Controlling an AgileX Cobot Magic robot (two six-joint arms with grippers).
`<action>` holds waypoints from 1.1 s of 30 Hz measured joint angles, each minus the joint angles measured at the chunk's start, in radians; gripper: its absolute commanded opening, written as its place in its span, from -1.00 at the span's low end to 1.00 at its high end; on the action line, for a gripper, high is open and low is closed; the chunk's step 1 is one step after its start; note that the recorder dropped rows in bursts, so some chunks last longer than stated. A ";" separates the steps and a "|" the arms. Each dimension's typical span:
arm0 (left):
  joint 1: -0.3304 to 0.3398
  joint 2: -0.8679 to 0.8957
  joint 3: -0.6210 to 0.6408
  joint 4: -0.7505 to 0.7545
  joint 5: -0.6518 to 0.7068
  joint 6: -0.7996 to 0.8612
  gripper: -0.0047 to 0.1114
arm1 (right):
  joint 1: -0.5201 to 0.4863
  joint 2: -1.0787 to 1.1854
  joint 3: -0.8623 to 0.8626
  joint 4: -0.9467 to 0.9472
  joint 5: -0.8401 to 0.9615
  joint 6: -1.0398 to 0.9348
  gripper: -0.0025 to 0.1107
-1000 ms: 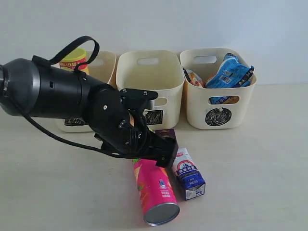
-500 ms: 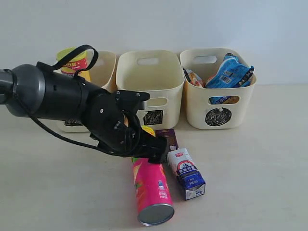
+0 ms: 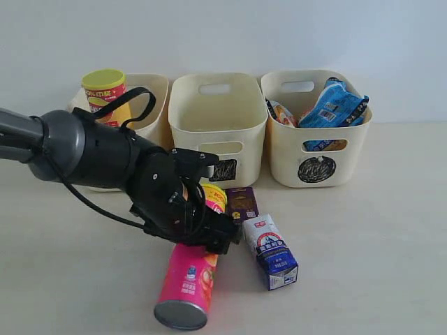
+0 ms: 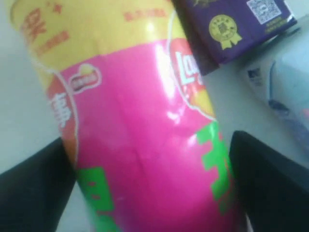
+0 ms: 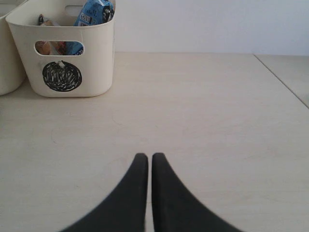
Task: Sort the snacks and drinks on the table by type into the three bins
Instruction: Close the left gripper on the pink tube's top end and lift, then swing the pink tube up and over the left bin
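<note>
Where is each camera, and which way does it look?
Exterior view: off the arms, facing the three bins across the table; left arm shows.
Left wrist view: on that arm, close on the pink chip tube inside the left gripper.
Right wrist view: wrist-mounted, looking over the shut right gripper toward the circle bin.
Shared: exterior and left wrist both show the purple carton.

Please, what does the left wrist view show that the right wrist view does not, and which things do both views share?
Only the left wrist view: a pink-and-yellow chip tube filling the picture, the left gripper closing on its two sides, and a dark purple box carton beside it. Only the right wrist view: a cream plastic bin with a black circle mark, a blue crinkly packet sticking out of it, and the right gripper, shut on nothing. Both: only the pale beige table.
</note>
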State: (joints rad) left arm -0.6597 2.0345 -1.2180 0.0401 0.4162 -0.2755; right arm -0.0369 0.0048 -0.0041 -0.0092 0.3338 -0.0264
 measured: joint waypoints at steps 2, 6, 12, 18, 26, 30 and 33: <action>0.000 0.000 0.000 0.011 0.011 -0.003 0.21 | 0.000 0.000 0.000 0.000 0.000 0.000 -0.96; 0.002 0.000 0.000 0.018 0.018 -0.003 -0.18 | 0.000 0.000 0.000 0.000 0.000 0.000 -0.96; 0.002 0.000 -0.002 0.032 0.026 -0.003 -0.85 | 0.000 0.000 0.000 0.000 0.000 0.000 -0.96; 0.010 -0.002 -0.002 0.062 0.039 -0.030 -0.85 | 0.000 0.000 0.000 0.000 0.000 0.000 -0.96; 0.014 -0.116 -0.002 0.104 0.090 -0.036 -0.85 | 0.000 0.000 0.000 0.000 0.000 0.000 -0.96; 0.020 -0.203 -0.002 0.132 0.137 -0.036 -0.85 | 0.000 0.000 0.000 0.000 0.000 0.000 -0.96; 0.021 -0.273 -0.002 0.144 0.152 -0.034 -0.85 | 0.000 0.000 0.000 0.000 0.000 0.000 -0.96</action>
State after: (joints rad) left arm -0.6392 1.7616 -1.2201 0.1839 0.5686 -0.3098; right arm -0.0369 0.0048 -0.0041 -0.0092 0.3338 -0.0264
